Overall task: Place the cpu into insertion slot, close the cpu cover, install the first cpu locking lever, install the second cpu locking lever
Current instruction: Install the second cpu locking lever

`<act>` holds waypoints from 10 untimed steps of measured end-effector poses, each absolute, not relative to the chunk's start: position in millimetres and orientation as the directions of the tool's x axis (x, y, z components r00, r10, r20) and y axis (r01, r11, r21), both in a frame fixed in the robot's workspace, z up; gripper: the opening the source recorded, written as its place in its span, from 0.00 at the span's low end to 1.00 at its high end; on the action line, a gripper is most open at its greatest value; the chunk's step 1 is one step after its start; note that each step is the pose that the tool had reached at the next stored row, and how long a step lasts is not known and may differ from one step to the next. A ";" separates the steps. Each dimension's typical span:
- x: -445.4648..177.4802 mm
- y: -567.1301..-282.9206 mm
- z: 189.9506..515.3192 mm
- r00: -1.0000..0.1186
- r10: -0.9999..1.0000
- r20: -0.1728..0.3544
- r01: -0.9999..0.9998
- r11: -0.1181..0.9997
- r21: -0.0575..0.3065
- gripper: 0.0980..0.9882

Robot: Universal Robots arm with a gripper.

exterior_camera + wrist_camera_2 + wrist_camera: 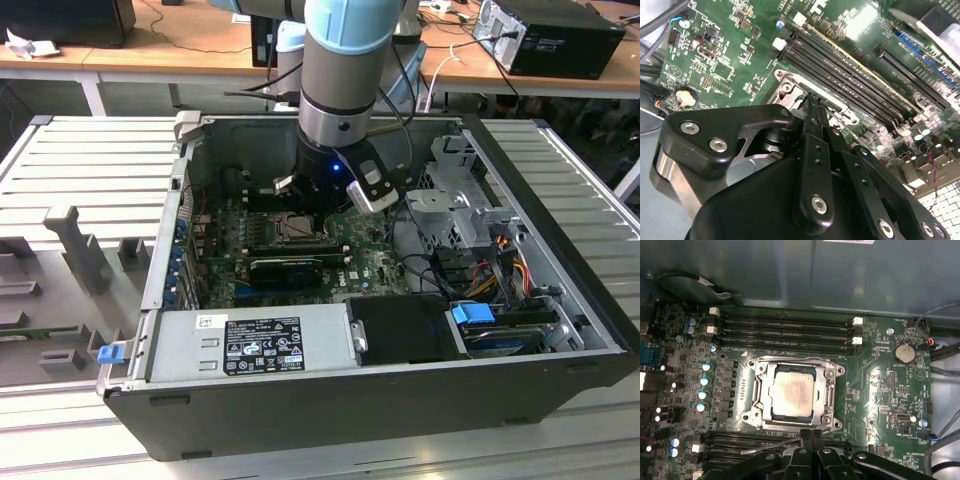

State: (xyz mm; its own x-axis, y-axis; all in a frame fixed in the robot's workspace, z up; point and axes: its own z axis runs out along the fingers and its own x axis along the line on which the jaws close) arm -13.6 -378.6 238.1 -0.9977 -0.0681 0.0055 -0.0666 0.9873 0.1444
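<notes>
Silver-grey cpu point(792, 391) sits in the insertion slot point(828, 395) under the closed cpu cover point(760, 371). Claw point(811, 433), clenched empty, hovers at the socket edge; misalignment risks slipping onto the motherboard point(880, 385).

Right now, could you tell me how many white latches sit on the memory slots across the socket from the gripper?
4: one white latch and another at one end of the memory slots, two more at the other end. Darker ones may be missed.
</notes>
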 end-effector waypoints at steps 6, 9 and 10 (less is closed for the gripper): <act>-13.7 -388.2 238.0 -0.998 -0.068 0.005 -0.067 0.986 0.156 0.01; -18.1 -391.0 237.3 -0.998 -0.068 0.002 -0.067 0.978 0.197 0.01; -21.2 -391.1 236.8 -0.998 -0.068 0.002 -0.067 0.978 0.198 0.01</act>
State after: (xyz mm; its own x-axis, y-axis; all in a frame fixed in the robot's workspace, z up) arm -21.2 -391.1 236.8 -0.9977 -0.0684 0.0023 -0.0666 0.9780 0.1977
